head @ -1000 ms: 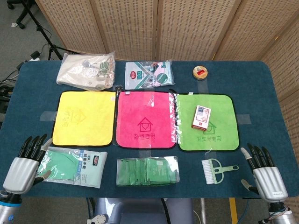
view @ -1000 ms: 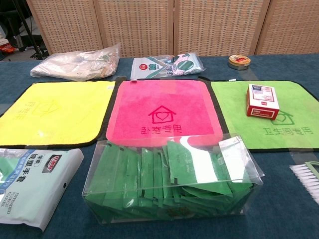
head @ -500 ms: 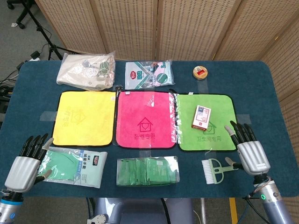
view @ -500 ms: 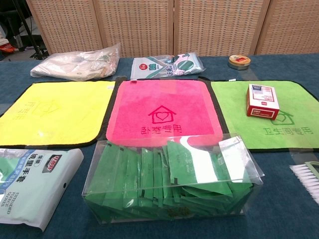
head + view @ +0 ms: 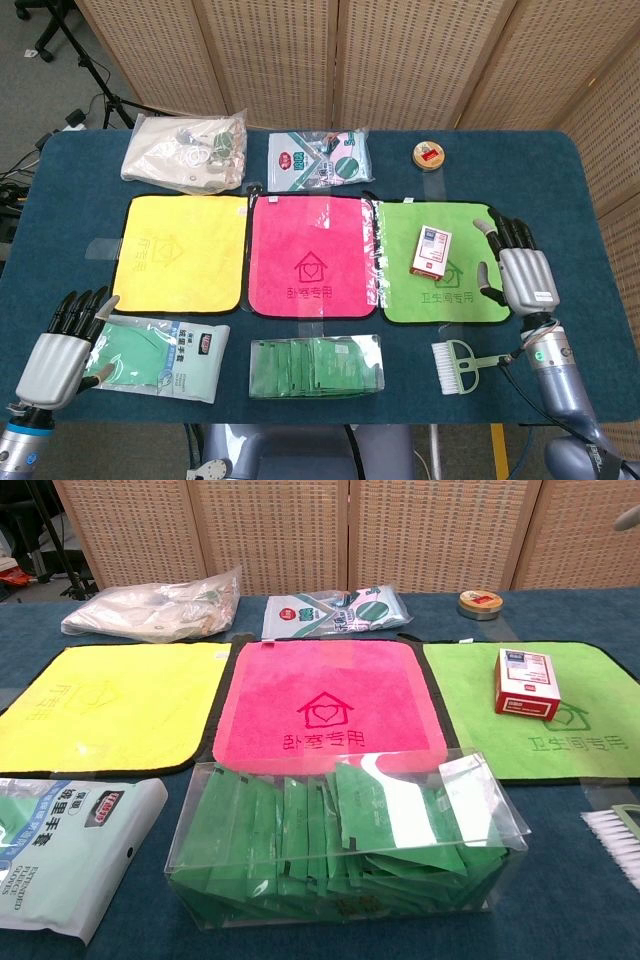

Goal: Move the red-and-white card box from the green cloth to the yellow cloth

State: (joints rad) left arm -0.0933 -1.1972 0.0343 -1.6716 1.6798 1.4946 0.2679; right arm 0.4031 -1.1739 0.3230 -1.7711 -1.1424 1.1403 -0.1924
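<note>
Red-and-white card box (image 5: pixel 431 250) on green cloth (image 5: pixel 400 290), print unreadable | right hand (image 5: pixel 522 272) spread, empty | left hand (image 5: pixel 62 350) spread, empty

Lab: wicker screens (image 5: pixel 340 60), tripod legs (image 5: pixel 100 105), taped cloths

Silver hands (image 5: pixel 523 278), black fingers (image 5: pixel 516 233)

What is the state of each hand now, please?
Left hand: open, holding nothing.
Right hand: open, holding nothing, beside the card box.
</note>
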